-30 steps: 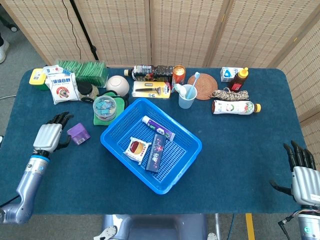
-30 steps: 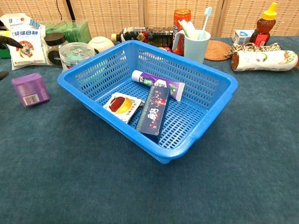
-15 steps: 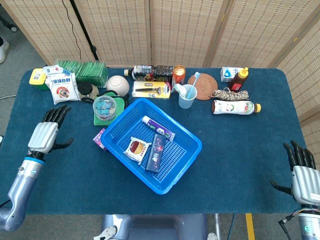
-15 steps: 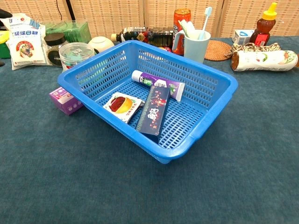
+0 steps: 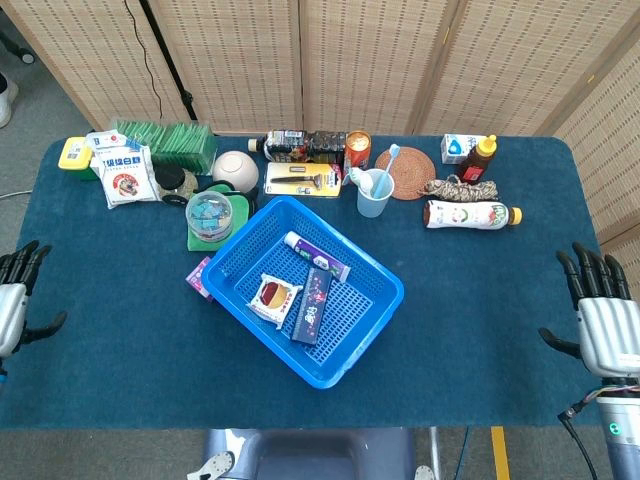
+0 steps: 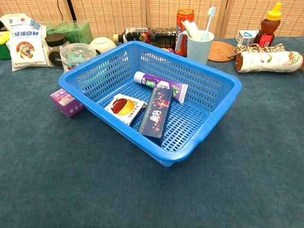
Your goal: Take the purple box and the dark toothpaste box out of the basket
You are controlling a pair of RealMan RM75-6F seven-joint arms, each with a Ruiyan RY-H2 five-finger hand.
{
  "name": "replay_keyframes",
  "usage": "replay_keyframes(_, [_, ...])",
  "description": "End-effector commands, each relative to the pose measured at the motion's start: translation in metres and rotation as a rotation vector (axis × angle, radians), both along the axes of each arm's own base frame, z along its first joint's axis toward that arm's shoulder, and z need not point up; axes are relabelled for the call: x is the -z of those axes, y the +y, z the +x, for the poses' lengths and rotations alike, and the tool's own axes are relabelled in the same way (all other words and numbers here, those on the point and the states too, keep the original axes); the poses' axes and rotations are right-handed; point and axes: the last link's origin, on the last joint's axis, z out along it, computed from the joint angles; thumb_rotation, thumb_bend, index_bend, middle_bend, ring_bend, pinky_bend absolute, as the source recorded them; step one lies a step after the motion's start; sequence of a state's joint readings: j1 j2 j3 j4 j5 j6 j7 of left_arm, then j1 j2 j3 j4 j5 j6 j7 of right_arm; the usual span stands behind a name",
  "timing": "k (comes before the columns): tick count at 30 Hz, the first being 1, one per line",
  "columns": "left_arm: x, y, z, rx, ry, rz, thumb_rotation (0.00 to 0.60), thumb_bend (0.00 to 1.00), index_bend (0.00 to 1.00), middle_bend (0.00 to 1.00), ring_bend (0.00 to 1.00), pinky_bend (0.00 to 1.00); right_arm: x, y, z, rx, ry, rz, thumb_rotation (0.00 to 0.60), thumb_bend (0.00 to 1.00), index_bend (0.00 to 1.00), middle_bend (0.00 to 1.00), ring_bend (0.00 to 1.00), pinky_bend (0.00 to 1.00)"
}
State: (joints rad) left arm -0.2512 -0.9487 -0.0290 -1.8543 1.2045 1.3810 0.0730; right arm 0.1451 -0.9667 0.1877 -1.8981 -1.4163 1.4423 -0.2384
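Note:
The purple box lies on the blue cloth against the left outer wall of the blue basket. Inside the basket, the dark toothpaste box leans on the mesh floor beside a white-and-purple toothpaste tube and a small red-and-white packet. My left hand is at the table's far left edge, fingers spread, holding nothing. My right hand hovers at the far right edge, fingers apart and empty. Neither hand shows in the chest view.
Behind the basket stand a round clear tub, a white bowl, a cup with a toothbrush, a dark bottle, a red can, snack bags and a lying white bottle.
My left hand has let go of the purple box and pulled back to the far left edge. The box slid up against the basket's left wall. My right hand has risen slightly.

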Motion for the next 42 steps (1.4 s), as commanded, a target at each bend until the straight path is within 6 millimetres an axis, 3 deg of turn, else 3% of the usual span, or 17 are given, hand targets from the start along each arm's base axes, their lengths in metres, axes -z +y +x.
replay_keyframes(1, [-0.004, -0.015, -0.003, -0.047, 0.024, -0.013, 0.600, 0.26, 0.00, 0.00, 0.00, 0.00, 0.003, -0.017, 0.028, -0.077, 0.004, 0.066, 0.600, 0.00, 0.00, 0.00, 0.00, 0.00])
replay_keyframes(5, [-0.007, -0.021, 0.002, -0.025, 0.043, -0.008, 0.600, 0.26, 0.00, 0.00, 0.00, 0.00, 0.012, -0.036, 0.057, -0.165, -0.002, 0.160, 0.600, 0.00, 0.00, 0.00, 0.00, 0.01])
replay_keyframes(9, [-0.010, -0.026, 0.005, -0.006, 0.043, 0.000, 0.600, 0.26, 0.00, 0.00, 0.00, 0.00, 0.028, -0.058, 0.087, -0.250, -0.015, 0.257, 0.600, 0.00, 0.00, 0.00, 0.01, 0.08])
replay_keyframes(15, [-0.011, -0.029, 0.006, -0.004, 0.040, -0.006, 0.600, 0.26, 0.00, 0.00, 0.00, 0.00, 0.064, -0.097, 0.122, -0.325, -0.033, 0.393, 0.600, 0.00, 0.00, 0.03, 0.04, 0.13])
replay_keyframes(22, [-0.010, -0.028, 0.005, -0.010, 0.034, -0.020, 0.600, 0.26, 0.00, 0.00, 0.00, 0.00, 0.100, -0.114, 0.151, -0.397, -0.021, 0.491, 0.600, 0.00, 0.00, 0.04, 0.06, 0.13])
replay_keyframes(35, [-0.008, -0.026, 0.004, -0.017, 0.034, -0.034, 0.600, 0.26, 0.00, 0.00, 0.00, 0.00, 0.154, -0.118, 0.176, -0.466, 0.073, 0.609, 0.600, 0.00, 0.00, 0.05, 0.06, 0.12])
replay_keyframes(42, [-0.008, -0.027, 0.004, -0.018, 0.033, -0.044, 0.600, 0.27, 0.00, 0.00, 0.00, 0.00, 0.179, -0.119, 0.172, -0.465, 0.117, 0.665, 0.600, 0.00, 0.00, 0.05, 0.06, 0.11])
